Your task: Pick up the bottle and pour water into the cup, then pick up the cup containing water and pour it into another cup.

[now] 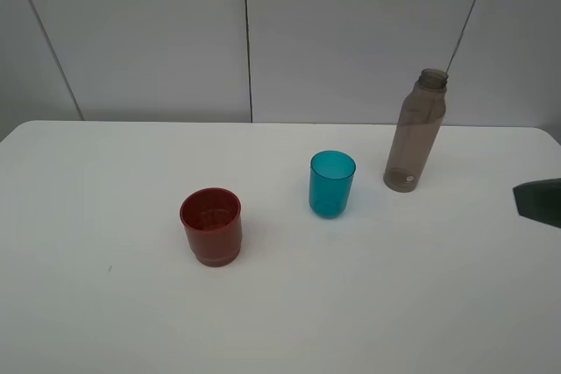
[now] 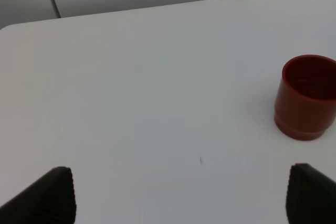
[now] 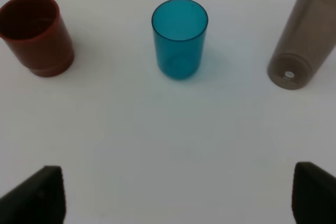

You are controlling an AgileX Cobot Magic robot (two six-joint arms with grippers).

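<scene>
Standing upright, well apart on white table [image 1: 105, 321]: tall smoky grey-brown plastic bottle [image 1: 415, 131] upper right, teal translucent tumbler [image 1: 332, 184] centre, squat red plastic cup [image 1: 211, 226] left of centre.
Left gripper [image 2: 178, 195] and right gripper [image 3: 176, 195] both spread wide, holding nothing.

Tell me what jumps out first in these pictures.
The tall smoky grey-brown plastic bottle stands uncapped at the table's far right. Left of it sits the small teal plastic tumbler, then nearer and further left the squat red plastic cup. All are upright and apart.
</scene>
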